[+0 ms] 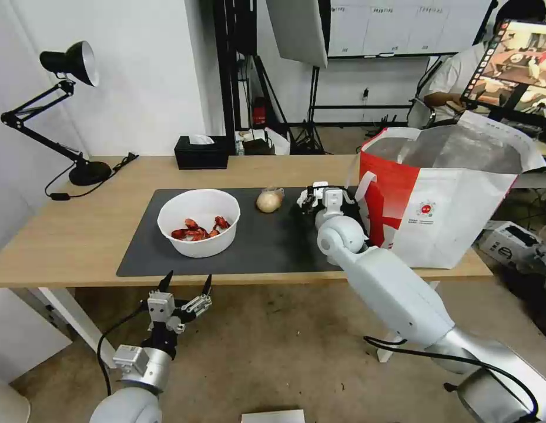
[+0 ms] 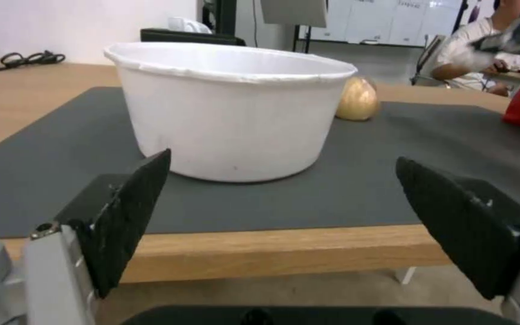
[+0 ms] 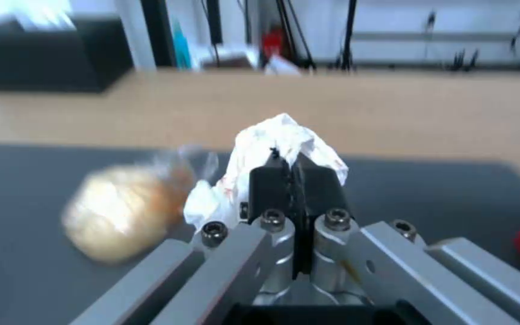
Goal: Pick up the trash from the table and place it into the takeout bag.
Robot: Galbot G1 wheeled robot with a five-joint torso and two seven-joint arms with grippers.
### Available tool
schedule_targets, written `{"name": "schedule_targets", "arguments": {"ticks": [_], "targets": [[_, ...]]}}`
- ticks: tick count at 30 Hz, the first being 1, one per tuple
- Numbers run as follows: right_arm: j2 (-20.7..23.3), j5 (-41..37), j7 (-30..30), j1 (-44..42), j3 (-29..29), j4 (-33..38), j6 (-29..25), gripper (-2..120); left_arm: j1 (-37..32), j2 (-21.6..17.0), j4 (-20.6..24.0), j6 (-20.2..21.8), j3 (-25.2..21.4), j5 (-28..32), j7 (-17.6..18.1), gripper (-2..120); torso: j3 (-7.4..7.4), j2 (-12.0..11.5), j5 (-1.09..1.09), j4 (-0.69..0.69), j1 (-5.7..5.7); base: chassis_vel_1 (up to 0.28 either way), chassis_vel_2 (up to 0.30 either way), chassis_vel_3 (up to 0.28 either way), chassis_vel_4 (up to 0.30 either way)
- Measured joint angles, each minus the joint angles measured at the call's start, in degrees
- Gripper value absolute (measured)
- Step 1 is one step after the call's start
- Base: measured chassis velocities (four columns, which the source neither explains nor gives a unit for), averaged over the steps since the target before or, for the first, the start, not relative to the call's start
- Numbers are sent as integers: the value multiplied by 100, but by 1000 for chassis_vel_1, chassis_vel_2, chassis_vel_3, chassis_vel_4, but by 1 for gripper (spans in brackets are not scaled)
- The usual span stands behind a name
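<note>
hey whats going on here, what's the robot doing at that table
It is clearing trash off the table. The right gripper is shut on a crumpled white tissue over the dark mat, beside the takeout bag. The left gripper is held open just in front of the table's front edge, facing the white bowl of crayfish shells. A plastic-wrapped ball lies on the mat.

Light-wood table (image 1: 79,235), white legs. Dark grey mat (image 1: 273,241) lies flat along its near edge. On the mat: white bowl (image 1: 199,222) with red shells at mat's left half, beige wrapped ball (image 1: 269,200) near mat's far edge, takeout bag (image 1: 449,194) over mat's right end. Off the mat, behind it: black tissue box (image 1: 201,152); black desk lamp (image 1: 87,171) at far left.
</note>
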State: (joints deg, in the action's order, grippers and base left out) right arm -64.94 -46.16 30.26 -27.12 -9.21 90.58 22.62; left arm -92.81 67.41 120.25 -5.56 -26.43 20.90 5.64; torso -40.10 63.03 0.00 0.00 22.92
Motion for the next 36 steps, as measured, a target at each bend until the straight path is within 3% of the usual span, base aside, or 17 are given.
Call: {"name": "schedule_targets", "arguments": {"ticks": [10, 20, 33, 36], "targets": [[862, 985, -467, -978, 665, 1585, -677, 0, -62, -18, 83, 0, -80, 5, 5, 100, 0, 0, 1, 0, 0, 0, 0, 0, 0], [1102, 1997, -743, -2092, 1509, 2311, -1420, 0, -95, 19, 101, 1, -44, -46, 7, 100, 0, 0, 1, -1, 0, 0, 0, 0, 0], [1402, 2025, -438, -2054, 2180, 2492, -1502, 0, -76, -80, 200, 11, -37, -24, 12, 100, 0, 0, 1, 0, 0, 0, 0, 0, 0], [1609, 1789, -122, -1951, 2374, 2459, -1104, 0, -71, -74, 211, 14, -21, -22, 14, 100, 0, 0, 0, 0, 0, 0, 0, 0, 0]]}}
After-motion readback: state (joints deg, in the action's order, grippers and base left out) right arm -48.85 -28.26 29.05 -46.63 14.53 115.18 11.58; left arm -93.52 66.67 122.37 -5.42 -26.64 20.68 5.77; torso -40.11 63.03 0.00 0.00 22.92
